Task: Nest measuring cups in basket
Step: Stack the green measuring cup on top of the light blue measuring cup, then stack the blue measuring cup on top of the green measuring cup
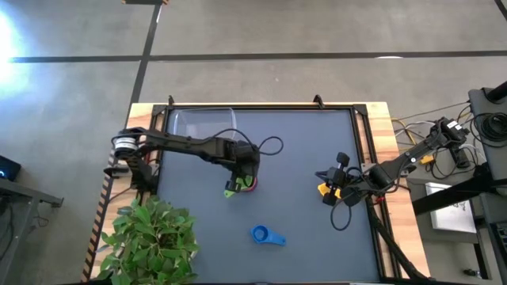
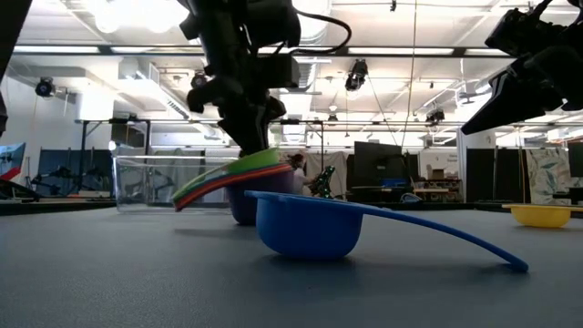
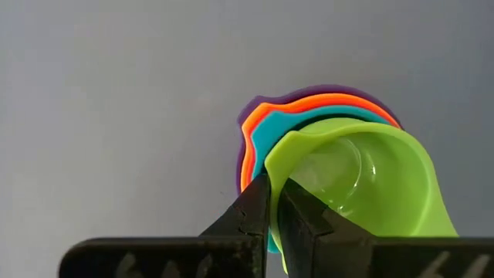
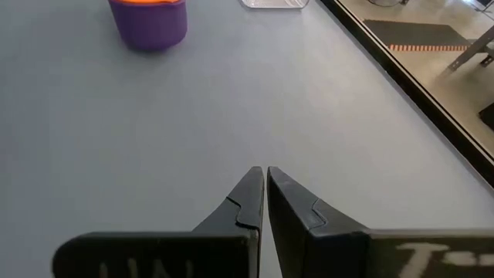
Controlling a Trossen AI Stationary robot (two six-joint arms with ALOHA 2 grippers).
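1. Hanging over the middle of the table (image 1: 301,142), the left gripper (image 1: 242,178) has its fingers (image 3: 258,205) pinched on the rim of the green cup (image 3: 370,181), the innermost of a nested stack.
2. The stack holds, from the outside in, a purple cup (image 4: 148,22), a red-orange cup (image 3: 332,100), a teal cup (image 3: 266,143) and the green one; in the low view it stands on the table with its handles (image 2: 214,182) fanned out to one side.
3. The clear basket (image 1: 204,123) stands at the far-left part of the table, near the stack but apart from it; in the low view it shows just behind the stack.
4. The blue cup (image 1: 265,235) lies alone on the near part of the table, well apart from the stack, upright on the surface with its handle slanting to the table in the low view.
5. The yellow cup (image 2: 539,215) sits on the table at the right side, near the right gripper (image 1: 329,178).
6. The right gripper hangs above the right part of the table, its fingers (image 4: 251,201) pressed together with nothing between them.
7. A potted plant (image 1: 150,237) stands at the near-left corner of the table.
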